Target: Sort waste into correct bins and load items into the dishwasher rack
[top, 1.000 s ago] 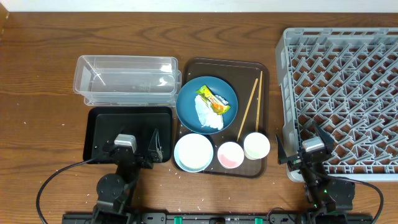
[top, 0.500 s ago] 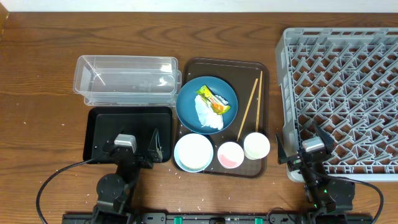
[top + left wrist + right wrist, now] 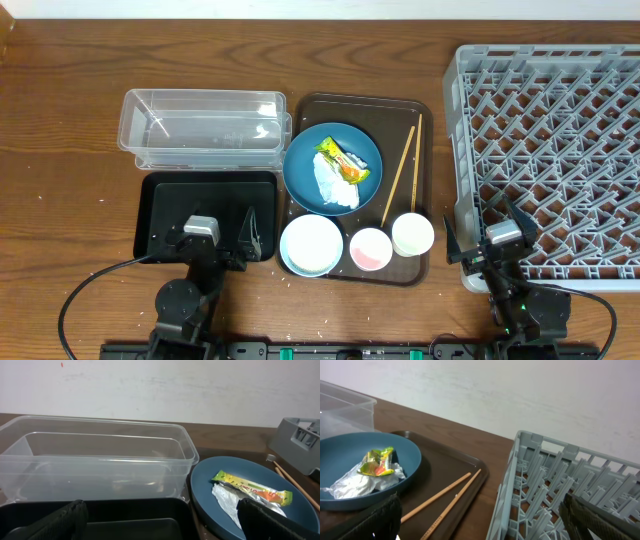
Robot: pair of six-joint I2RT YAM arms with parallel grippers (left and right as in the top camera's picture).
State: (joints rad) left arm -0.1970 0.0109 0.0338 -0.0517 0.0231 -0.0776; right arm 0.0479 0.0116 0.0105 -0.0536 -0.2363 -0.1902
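Observation:
The blue plate [image 3: 345, 190] on the brown tray holds the white tissue [image 3: 331, 186] and the snack wrapper [image 3: 343, 160]. Two chopsticks [image 3: 402, 176] lie to its right. The white bowl [image 3: 311, 244], pink cup [image 3: 371, 248] and white cup [image 3: 412, 234] stand along the tray's front. The clear tub [image 3: 203, 128] and black tray [image 3: 170, 205] are at left, the grey rack [image 3: 560, 140] at right. My left gripper [image 3: 218, 240] is open over the black tray [image 3: 130, 517]. My right gripper [image 3: 490, 240] is open at the rack's front left corner [image 3: 530, 485]. The plate [image 3: 210, 490] [image 3: 350, 455] shows in both wrist views.
The dark brown serving tray [image 3: 420, 110] lies between the bins and the rack. Small white specks dot the wood near the table's front edge [image 3: 300, 335]. Cables loop outward from both grippers down to the front edge.

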